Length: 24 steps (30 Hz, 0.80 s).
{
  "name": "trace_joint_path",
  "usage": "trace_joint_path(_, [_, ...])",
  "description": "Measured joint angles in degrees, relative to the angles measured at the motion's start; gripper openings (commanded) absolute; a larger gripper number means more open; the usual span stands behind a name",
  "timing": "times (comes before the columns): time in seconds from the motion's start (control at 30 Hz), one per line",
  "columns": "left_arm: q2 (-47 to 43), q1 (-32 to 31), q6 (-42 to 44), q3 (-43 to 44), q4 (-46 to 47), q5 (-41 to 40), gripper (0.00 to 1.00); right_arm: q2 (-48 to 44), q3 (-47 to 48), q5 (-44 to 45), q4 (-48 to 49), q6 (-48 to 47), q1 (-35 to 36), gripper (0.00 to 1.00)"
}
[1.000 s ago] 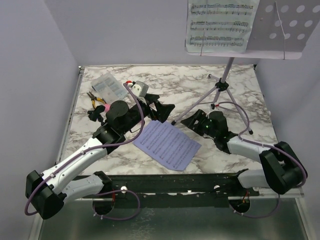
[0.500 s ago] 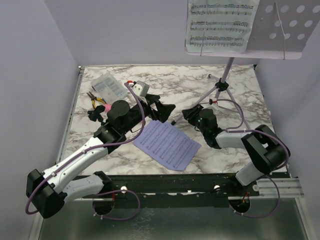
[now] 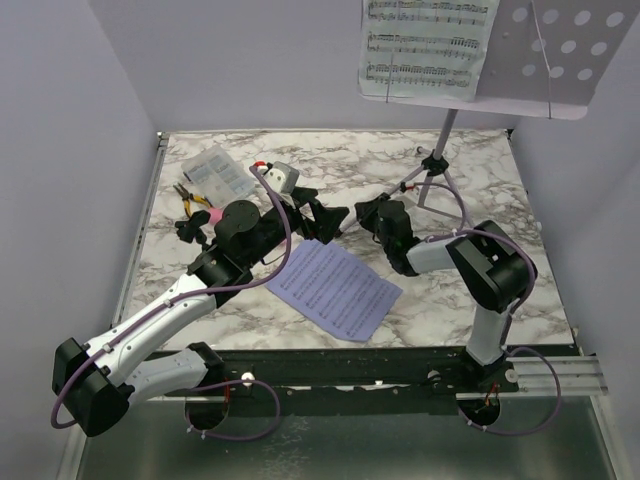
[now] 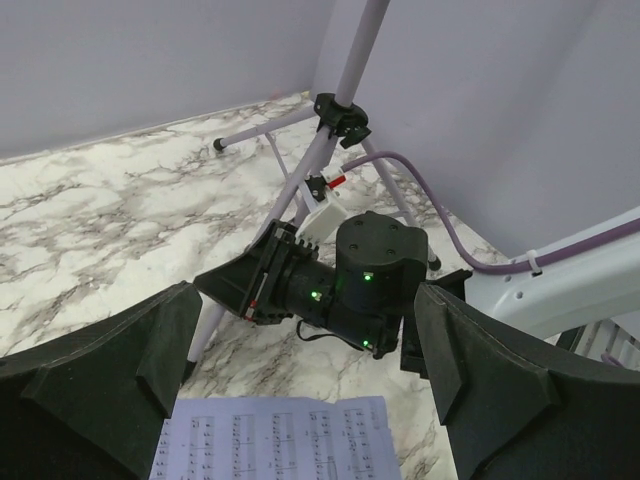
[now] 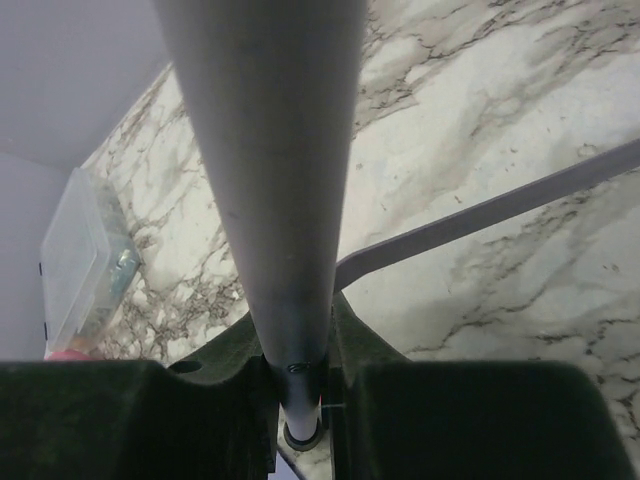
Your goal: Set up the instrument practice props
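Note:
The lavender perforated music-stand desk stands high at the back right with a printed sheet-music page resting on it. Its thin pale lavender tripod spreads over the marble. My right gripper is shut on the tripod's front-left leg, near the leg's foot. My left gripper hovers open just left of it, fingers wide apart with nothing between them. A second sheet-music page lies flat at the front centre. The pink microphone lies at the left, partly behind the left arm.
A clear plastic compartment box and orange-handled pliers sit at the back left. Grey walls close in on the marble table on three sides. The right arm's purple cable loops beside the tripod.
My right gripper moved left along the tripod leg and closed on it. The stand's desk and its page shifted left. The left arm stayed put.

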Motion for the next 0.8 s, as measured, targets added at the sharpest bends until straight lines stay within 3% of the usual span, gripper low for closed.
trace_joint_path(0.17, [0.0,0.0,0.39,0.0,0.0,-0.81,0.97,4.37,4.66,0.87,1.55,-0.35,0.24,0.2])
trace_joint_path(0.4, [0.0,0.0,0.74,0.0,0.0,-1.03,0.97,4.39,3.98,0.85,3.54,-0.63,0.26,0.56])
trace_joint_path(0.5, [0.0,0.0,0.76,0.0,0.0,-1.05,0.97,1.88,1.33,0.31,3.3,-1.81,0.31,0.69])
trace_joint_path(0.8, [0.0,0.0,0.07,0.0,0.0,-0.98,0.99,-11.67,-7.93,-8.39,-4.13,-8.35,0.87,0.94])
